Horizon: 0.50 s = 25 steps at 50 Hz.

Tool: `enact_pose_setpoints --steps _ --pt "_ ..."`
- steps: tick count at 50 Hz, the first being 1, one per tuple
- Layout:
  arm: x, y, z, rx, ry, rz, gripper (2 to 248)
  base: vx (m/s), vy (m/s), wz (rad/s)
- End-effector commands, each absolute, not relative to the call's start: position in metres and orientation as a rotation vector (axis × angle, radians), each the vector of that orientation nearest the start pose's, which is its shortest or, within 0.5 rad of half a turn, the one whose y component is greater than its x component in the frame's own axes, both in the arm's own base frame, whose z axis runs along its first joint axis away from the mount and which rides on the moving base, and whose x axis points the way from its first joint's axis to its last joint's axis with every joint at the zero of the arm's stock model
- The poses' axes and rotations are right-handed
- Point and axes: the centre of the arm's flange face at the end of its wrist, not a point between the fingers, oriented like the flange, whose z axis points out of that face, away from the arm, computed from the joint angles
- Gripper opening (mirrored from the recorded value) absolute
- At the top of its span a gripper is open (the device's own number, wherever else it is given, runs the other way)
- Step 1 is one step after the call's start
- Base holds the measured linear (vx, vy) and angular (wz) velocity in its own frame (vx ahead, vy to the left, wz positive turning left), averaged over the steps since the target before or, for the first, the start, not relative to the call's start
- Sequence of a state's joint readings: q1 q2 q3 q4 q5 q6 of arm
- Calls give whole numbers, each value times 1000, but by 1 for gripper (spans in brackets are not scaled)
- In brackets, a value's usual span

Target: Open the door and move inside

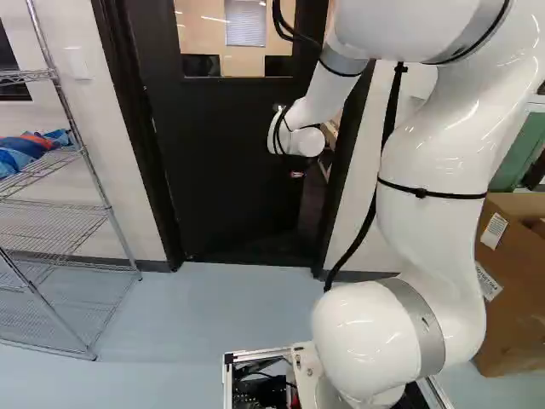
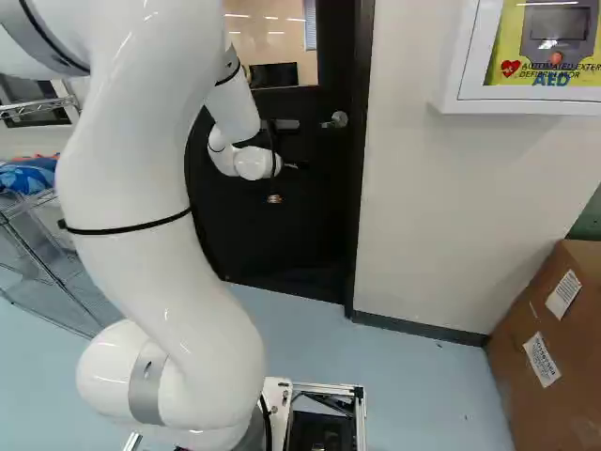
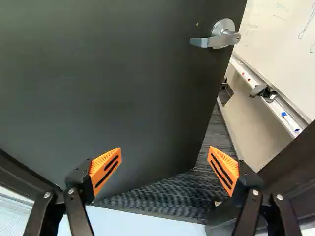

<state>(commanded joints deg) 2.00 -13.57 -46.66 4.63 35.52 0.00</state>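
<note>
Dark door ajar, silver lever handle, whiteboard beyond

"AUTOMATED EXTER…", "DEFIBRILLATOR", "AED" and a heart sign on the yellow wall panel.

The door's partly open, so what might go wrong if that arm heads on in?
The door might swing back into the arm, since the open end effector isn't holding the door handle. The end effector may also catch the door frame, which looks close beside it. And the base might not fit through unless the door is pushed wider.
</note>
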Motion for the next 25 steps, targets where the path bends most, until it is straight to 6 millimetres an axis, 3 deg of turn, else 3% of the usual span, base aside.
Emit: enact_pose_setpoints --steps 25 --pt "483 11 440 -2568 85 -1782 247 0 0 0"
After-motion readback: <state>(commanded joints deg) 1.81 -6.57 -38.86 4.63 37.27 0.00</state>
